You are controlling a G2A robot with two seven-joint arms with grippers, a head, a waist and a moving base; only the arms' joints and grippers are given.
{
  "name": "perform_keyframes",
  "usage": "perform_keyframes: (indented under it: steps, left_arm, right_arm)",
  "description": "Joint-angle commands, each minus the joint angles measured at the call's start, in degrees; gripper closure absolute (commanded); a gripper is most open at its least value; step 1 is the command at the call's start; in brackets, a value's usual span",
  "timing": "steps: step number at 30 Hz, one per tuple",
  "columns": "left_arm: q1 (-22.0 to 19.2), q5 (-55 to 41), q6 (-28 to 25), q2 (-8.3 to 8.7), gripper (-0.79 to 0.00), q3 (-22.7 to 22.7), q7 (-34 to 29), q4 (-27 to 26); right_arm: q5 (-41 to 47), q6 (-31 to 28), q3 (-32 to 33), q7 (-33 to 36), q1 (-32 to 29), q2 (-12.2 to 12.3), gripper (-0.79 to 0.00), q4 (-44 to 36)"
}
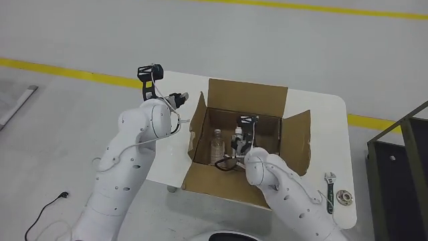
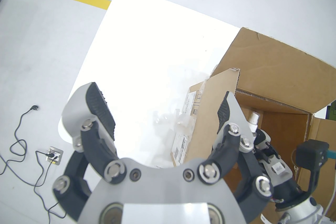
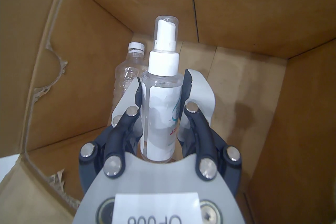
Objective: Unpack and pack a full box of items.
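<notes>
Two bottles are inside the open cardboard box [image 1: 247, 94] in the middle of the top view. The right gripper [image 3: 162, 88], low in the centre of that view and down inside the box, has its fingers clamped on either side of a spray bottle [image 3: 160, 114] with a white collar and a clear cap. A clear plastic bottle [image 3: 125, 72] with a white cap is just beside it, toward the box's left wall. Left of the box, the left gripper [image 2: 161, 101] hangs over the white table [image 1: 321, 107], fingers spread wide with nothing between them. Crumpled clear wrap [image 2: 170, 117] lies on the table just beside the box. At the lower right of the top view, a wrench [image 1: 329, 191] and a small round part [image 1: 344, 196] lie near the table's corner. Beyond the table, yellow lines [image 1: 267, 1] cross the grey floor.
</notes>
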Motion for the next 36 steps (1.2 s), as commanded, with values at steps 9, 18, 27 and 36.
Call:
perform_keyframes:
  steps: [9, 18, 27, 36]
  left_arm:
    - [0.00, 0.00, 0.00, 0.00, -0.785, 0.00, 0.00, 0.00]
    - [0.00, 0.00, 0.00, 0.00, -0.785, 0.00, 0.00, 0.00]
    - [0.00, 0.00, 0.00, 0.00, -0.785, 0.00, 0.00, 0.00]
    - [0.00, 0.00, 0.00, 0.00, -0.785, 0.00, 0.00, 0.00]
  right_arm:
    - [6.88, 0.74, -5.53, -2.92, 8.38, -4.66, 0.000, 18.09]
    - [11.64, -3.28, -7.54, -4.91, 12.68, -7.78, -0.151, 28.21]
    - [12.62, -5.32, -8.10, -6.13, 14.65, -9.51, -0.699, 32.28]
    - [7.63, -4.27, -3.75, -7.60, 11.84, -7.59, -0.677, 20.24]
